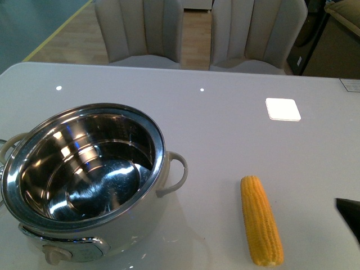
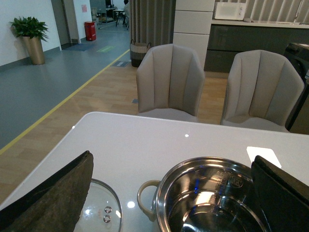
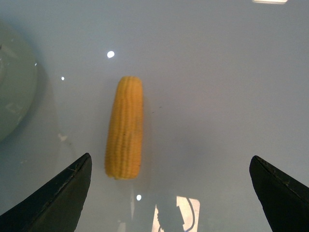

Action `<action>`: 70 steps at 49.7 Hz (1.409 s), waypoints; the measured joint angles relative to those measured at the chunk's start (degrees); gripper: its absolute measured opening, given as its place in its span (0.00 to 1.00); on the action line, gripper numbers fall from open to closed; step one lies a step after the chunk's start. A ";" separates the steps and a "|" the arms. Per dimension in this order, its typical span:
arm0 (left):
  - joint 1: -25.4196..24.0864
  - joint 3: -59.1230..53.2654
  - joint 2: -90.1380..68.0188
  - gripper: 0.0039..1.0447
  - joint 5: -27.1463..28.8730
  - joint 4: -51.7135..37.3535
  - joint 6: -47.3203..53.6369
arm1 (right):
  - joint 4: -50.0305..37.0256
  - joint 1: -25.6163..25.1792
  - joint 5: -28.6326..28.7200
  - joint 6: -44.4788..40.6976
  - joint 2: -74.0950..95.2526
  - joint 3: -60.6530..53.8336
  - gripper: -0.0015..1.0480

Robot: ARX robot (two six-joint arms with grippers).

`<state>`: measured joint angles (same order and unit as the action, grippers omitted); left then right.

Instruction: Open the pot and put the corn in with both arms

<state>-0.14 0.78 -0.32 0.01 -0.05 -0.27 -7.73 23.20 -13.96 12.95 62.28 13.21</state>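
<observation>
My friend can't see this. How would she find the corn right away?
Start at the big white table, then find the shiny open pot on it. To the pot's right, lying apart on the table, is the corn. It is the only yellow, bumpy, tapered thing there.

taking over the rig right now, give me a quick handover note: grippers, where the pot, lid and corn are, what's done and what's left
Left gripper: open, empty, above the table near the pot.
Right gripper: open, empty, above the corn, not touching it.
Pot: lid off, steel bowl empty.
Lid: flat on the table beside the pot, out of the front view.
Corn: lying on the table to the right of the pot, apart from it.
Done: pot opened.
Left: grasp the corn and put it in the pot.
</observation>
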 joint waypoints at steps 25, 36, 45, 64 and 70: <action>0.00 0.00 0.00 0.94 0.00 0.00 0.00 | -13.05 5.40 1.73 3.78 40.74 11.17 0.92; 0.00 0.00 0.00 0.94 0.00 0.00 0.00 | -15.78 5.44 4.66 3.80 50.21 13.25 0.92; 0.00 0.00 0.00 0.94 0.00 0.00 0.00 | -15.63 4.76 6.75 1.53 55.34 17.92 0.92; 0.00 0.00 0.00 0.94 0.00 0.00 0.00 | -13.73 3.85 8.02 0.35 60.72 22.71 0.92; 0.00 0.00 0.00 0.94 0.00 0.00 0.00 | -13.25 3.17 8.39 0.83 63.25 24.06 0.92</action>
<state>-0.14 0.78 -0.32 0.01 -0.05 -0.27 -20.97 26.37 -5.56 13.78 125.54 37.28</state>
